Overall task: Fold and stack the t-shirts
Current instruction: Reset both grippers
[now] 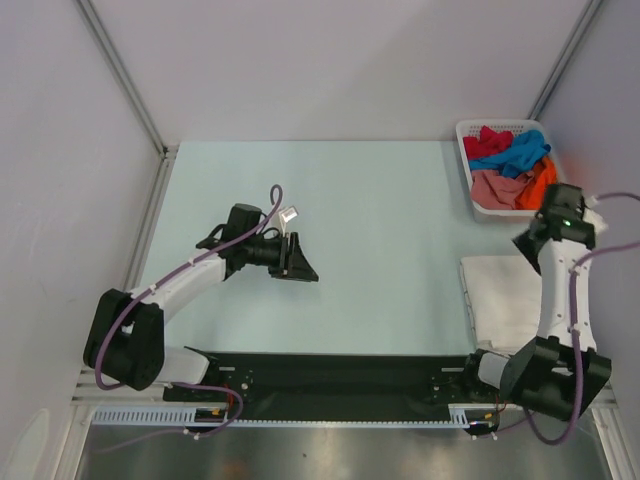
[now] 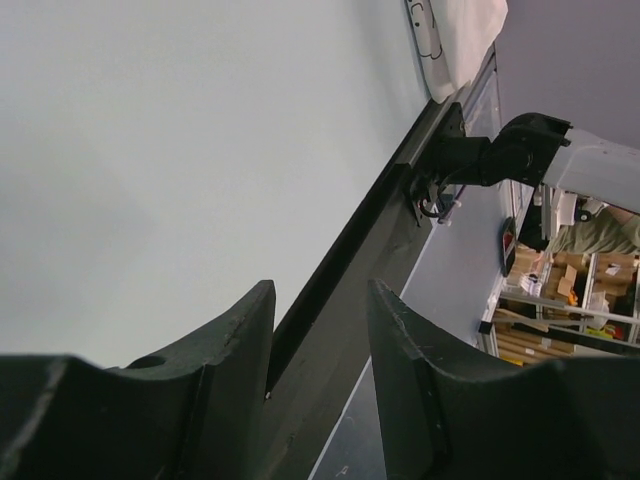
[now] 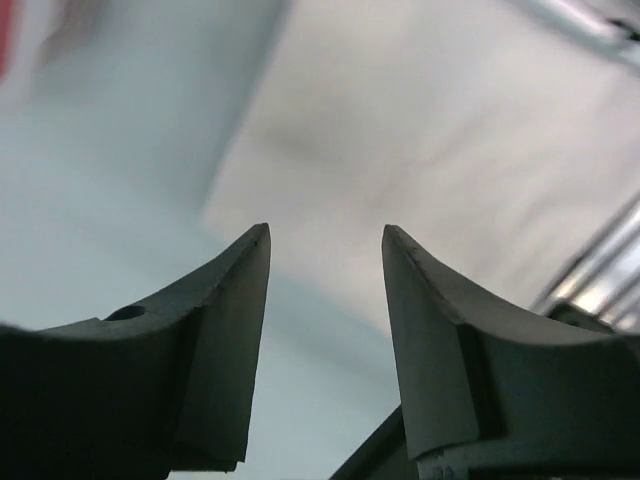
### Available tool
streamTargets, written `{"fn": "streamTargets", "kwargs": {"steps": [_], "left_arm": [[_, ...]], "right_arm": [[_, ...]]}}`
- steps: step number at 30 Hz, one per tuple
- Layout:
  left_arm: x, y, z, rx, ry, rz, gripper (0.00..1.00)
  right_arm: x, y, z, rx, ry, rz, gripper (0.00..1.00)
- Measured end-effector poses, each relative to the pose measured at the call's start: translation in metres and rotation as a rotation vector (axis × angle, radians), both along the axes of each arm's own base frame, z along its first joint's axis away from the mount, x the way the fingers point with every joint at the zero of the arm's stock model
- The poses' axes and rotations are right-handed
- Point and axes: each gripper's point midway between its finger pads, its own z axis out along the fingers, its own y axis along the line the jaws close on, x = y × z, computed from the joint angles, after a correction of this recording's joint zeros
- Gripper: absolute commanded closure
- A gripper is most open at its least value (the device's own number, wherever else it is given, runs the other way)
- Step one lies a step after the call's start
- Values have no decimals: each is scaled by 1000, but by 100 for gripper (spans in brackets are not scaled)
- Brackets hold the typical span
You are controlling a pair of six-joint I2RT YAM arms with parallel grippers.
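A folded white t-shirt (image 1: 500, 300) lies flat at the table's right side, next to the right arm. It shows in the left wrist view (image 2: 462, 40) with a bit of black line print at its edge, and blurred in the right wrist view (image 3: 450, 130). Red (image 1: 487, 141), blue (image 1: 525, 152), pink (image 1: 495, 187) and orange (image 1: 540, 185) t-shirts lie crumpled in the basket. My left gripper (image 1: 303, 268) (image 2: 320, 290) is open and empty over bare table, left of centre. My right gripper (image 1: 528, 238) (image 3: 326, 235) is open and empty, just above the white shirt's far edge.
The white lattice basket (image 1: 466, 150) stands at the back right corner. A black rail (image 1: 330, 365) (image 2: 350, 250) runs along the near edge between the arm bases. Grey walls and metal frame posts close in the table on three sides.
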Motion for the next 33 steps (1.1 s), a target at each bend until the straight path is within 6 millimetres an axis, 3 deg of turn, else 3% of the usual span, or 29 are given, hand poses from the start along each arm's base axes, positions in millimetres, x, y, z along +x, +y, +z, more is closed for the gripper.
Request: {"fn": "streamTargets", "kwargs": {"steps": [4,8,11,14,16,19,24,25,26,28,33], "left_arm": [[-2,1,-1,-6,7,17,50],[-14,5,-10,-28,29,66,48],[-28,11,-24,-56,52,131,47],[-44,18,-40,-87,72,200,46],[-53,22,-47,-106,86,240,45],[-61,26,-48,-161,47,297,42],[-60,28,-23,-304,-77,356,29],[-57,28,-13,-335,-103,366,28],[-55,28,-2,-367,-134,374,27],[-51,27,19,-437,-177,385,25],[-54,27,60,-574,-263,371,25]], "right_arm": [[66,86,16,0,-100,317,48],[91,188,28,56,-231,599,47],[81,266,14,176,-325,784,47],[46,310,-23,292,-345,895,47],[12,323,-58,363,-316,945,46],[-21,323,-94,430,-315,965,45],[-47,314,-115,552,-481,919,39],[-50,313,-117,578,-525,908,1],[-53,311,-120,600,-542,891,0],[-53,312,-114,634,-611,881,0],[-50,325,-61,725,-823,927,0]]}}
